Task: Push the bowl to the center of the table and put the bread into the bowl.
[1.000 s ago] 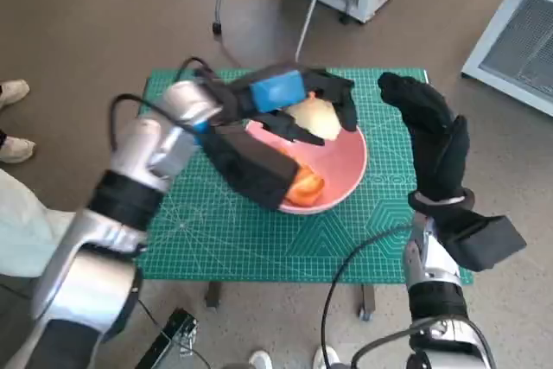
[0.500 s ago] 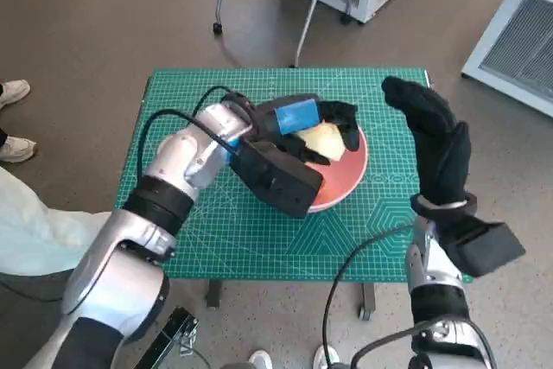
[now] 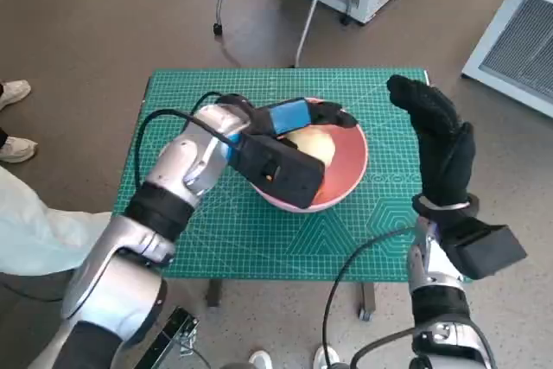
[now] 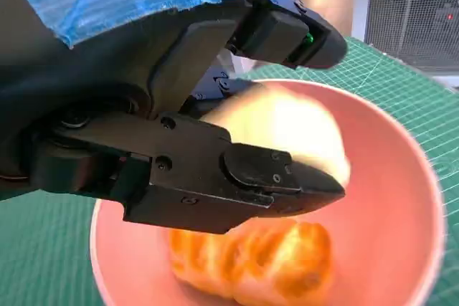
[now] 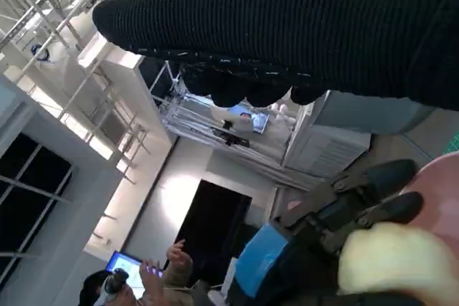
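Left robot hand lowered, bread in bowl

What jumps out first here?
The round pink bowl near the middle of the green cutting-mat table, holding a pale round bun and a golden-orange bread roll. The blue-taped black left hand reaches into it; the black-gloved right hand stands raised alongside.

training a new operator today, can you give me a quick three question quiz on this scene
1. True or false: the bowl is blue.
2. Which hand is over the bowl? A. left hand B. right hand
3. Fill in: the golden bread lies inside the ____.

Key: 1 false, it is pink. 2 A; the right hand is raised beside the bowl, fingers together. 3 bowl; a pale round piece lies there too.
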Tool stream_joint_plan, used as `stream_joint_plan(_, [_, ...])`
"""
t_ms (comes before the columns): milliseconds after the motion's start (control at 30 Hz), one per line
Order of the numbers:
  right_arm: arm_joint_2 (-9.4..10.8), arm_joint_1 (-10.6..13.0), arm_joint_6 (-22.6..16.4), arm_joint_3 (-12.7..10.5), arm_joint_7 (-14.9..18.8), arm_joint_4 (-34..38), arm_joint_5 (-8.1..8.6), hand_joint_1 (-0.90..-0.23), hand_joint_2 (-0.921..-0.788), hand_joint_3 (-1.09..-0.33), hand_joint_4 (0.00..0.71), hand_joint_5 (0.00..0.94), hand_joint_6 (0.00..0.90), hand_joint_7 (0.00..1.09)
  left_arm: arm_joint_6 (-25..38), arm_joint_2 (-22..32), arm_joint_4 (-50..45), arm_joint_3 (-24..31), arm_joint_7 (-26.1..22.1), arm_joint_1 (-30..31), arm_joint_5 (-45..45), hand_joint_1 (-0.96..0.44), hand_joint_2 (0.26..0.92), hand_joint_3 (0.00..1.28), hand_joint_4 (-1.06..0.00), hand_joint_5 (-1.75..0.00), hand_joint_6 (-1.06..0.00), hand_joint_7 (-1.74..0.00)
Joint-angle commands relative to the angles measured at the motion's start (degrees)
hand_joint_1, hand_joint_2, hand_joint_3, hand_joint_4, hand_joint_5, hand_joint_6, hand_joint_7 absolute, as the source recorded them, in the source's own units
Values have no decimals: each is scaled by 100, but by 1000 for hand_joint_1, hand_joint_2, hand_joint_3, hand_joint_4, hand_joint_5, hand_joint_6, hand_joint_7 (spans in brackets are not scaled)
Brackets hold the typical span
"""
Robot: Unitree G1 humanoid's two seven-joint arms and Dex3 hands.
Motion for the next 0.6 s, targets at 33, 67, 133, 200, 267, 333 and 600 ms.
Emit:
stream_joint_plan(33, [7,88,133,19,-71,-65,-50,-557,-921,-767,398,4,58,738,224,157,-411,297,-279,195,-389,-291,921,56,-116,-8,-267,-84])
stream_joint_plan(67, [5,80,145,22,-77,-87,-53,-556,-921,-768,398,4,58,738,246,192,-490,394,-327,245,-515,-293,921,57,-124,-11,-271,-85])
stream_joint_plan(133, [-1,71,173,28,-86,-141,-56,-555,-921,-769,398,4,57,739,281,259,-647,557,-392,337,-716,-293,921,59,-157,-27,-294,-94])
stream_joint_plan(200, [-2,70,207,41,-100,-216,-64,-555,-921,-771,397,4,56,739,311,333,-809,702,-434,428,-882,-287,921,59,-202,-32,-328,-103])
stream_joint_plan(267, [-9,65,250,50,-108,-296,-61,-557,-921,-773,397,3,54,742,352,418,-1004,849,-466,537,-1048,-270,921,58,-254,-38,-374,-116])
stream_joint_plan(333, [-28,51,302,53,-107,-369,-43,-561,-921,-775,396,3,51,745,397,509,-1233,1004,-491,673,-1217,-246,920,55,-300,-48,-413,-131])
stream_joint_plan(600, [-36,-21,565,54,-32,-695,125,-577,-921,-773,403,6,49,773,130,745,-1873,1741,-181,1393,-1977,-123,914,35,-488,-97,-565,-208])
